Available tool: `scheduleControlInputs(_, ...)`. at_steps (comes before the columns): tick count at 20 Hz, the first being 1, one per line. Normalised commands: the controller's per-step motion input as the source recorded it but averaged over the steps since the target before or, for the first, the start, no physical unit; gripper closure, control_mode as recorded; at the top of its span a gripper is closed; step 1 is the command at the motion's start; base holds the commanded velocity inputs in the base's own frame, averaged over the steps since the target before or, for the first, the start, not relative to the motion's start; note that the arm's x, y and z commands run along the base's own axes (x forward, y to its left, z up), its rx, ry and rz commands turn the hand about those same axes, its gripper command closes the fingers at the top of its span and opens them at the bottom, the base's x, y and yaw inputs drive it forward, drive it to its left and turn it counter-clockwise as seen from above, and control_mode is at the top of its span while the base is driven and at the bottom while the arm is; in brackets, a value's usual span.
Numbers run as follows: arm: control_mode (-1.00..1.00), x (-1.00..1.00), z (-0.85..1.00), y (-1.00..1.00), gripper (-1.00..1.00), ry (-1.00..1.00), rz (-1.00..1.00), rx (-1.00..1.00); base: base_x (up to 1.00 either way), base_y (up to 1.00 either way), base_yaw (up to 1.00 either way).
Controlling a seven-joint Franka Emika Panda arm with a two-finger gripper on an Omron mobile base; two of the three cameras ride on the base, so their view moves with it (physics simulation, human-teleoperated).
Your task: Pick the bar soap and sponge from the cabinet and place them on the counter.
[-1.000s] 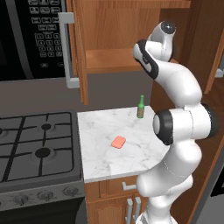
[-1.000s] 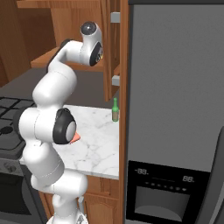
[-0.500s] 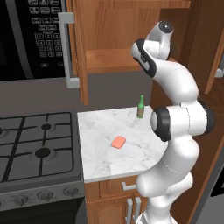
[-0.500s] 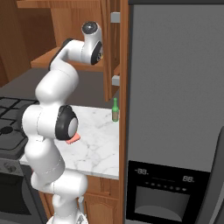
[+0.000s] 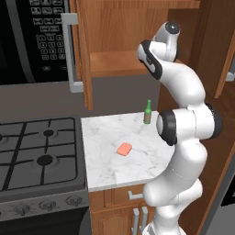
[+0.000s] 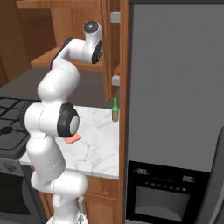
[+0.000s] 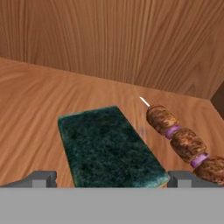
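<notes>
While the arm reaches up into the cabinet [image 5: 114, 41], the sponge [image 7: 109, 146] lies flat on the wooden shelf [image 7: 30, 100], its dark green, rough top layer facing the hand camera and a thin yellow edge just showing at its near right corner. The gripper [image 7: 109, 179] stands wide, with 1 grey fingertip on each side of the sponge's near end; I cannot tell whether either tip touches it. Just beside the sponge's right edge lies a skewer [image 7: 183, 142] of brown chunks with purple rings between them, its pale point aimed toward the cabinet's back wall. On the sponge's left the shelf is bare wood up to that wall.

Below the cabinet, the bar soap [image 5: 124, 148], a flat salmon-pink piece with rounded corners, rests near the middle of the counter [image 5: 105, 160]. A green bottle [image 5: 148, 112] stands upright at the counter's back edge, well apart from the soap. The black stove [image 5: 36, 156] adjoins the counter's left edge.
</notes>
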Motion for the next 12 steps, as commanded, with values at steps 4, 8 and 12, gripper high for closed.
scheduleControlInputs(4,-1.00,0.05,-0.01,0.00,-1.00,0.00,0.00,0.00,0.00,0.00,0.00)
scheduleControlInputs(8,-1.00,0.00,-0.03,0.00,1.00,0.00,0.00,0.00,0.00,0.00,0.00)
scheduleControlInputs(12,-1.00,0.00,0.00,-0.08,1.00,0.00,0.00,0.01,0.00,0.00,0.00)
